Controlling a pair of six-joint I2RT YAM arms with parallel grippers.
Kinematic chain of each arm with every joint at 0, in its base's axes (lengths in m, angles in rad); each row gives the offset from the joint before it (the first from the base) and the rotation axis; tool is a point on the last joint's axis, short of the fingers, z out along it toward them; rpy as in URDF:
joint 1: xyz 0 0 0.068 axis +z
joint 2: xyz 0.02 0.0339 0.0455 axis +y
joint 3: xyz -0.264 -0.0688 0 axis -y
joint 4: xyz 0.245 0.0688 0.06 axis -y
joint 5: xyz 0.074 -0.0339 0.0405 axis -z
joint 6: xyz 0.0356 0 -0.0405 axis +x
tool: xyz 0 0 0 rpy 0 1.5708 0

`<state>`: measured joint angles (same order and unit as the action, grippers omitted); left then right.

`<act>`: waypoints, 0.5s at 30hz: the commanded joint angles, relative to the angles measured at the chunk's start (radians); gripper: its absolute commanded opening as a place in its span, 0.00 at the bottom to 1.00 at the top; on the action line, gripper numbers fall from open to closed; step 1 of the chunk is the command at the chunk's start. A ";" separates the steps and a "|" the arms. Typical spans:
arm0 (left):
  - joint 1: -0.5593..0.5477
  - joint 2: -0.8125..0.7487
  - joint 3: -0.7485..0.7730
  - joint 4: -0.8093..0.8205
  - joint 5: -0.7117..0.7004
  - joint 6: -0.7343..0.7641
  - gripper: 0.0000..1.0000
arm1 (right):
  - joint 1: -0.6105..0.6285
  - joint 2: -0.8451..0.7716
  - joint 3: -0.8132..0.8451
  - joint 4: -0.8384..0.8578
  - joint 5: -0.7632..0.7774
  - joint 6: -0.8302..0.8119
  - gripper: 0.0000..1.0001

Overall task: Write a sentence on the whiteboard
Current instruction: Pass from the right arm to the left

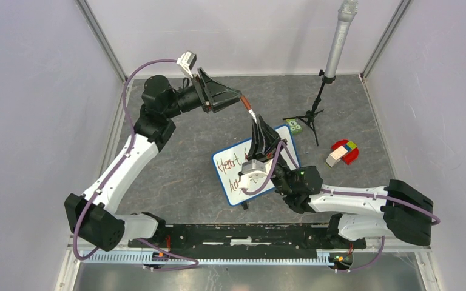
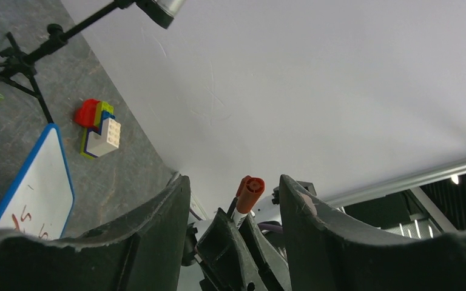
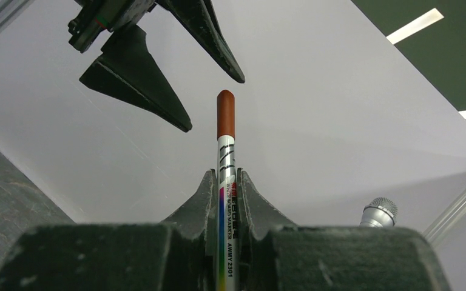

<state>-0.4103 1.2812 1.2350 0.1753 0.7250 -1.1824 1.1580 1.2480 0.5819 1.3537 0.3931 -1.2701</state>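
From above, the right gripper (image 1: 256, 122) pinches the marker (image 1: 249, 108) over the shiny, blue-framed whiteboard (image 1: 224, 173), where the sentence (image 1: 228, 163) starts with "Heart". The marker points at the left gripper (image 1: 236, 96), though I cannot tell from here if they touch. The left wrist view shows its rough black fingers (image 2: 151, 236) spread wide, the round red-brown cap (image 2: 250, 189) between them touching neither. In the right wrist view the smooth thin marker sits clamped tight, so I think the left gripper should move in and close on the cap.
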 commanded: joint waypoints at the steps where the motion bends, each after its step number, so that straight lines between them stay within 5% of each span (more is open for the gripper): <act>1: -0.027 -0.010 0.017 0.050 0.035 0.050 0.61 | 0.011 -0.007 0.007 0.087 -0.030 -0.030 0.00; 15: -0.068 0.002 0.029 0.048 0.024 0.078 0.48 | 0.032 0.005 0.030 0.057 -0.012 -0.028 0.00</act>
<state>-0.4694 1.2816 1.2350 0.1825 0.7391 -1.1774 1.1786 1.2484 0.5819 1.3548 0.3775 -1.2919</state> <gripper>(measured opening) 0.520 0.136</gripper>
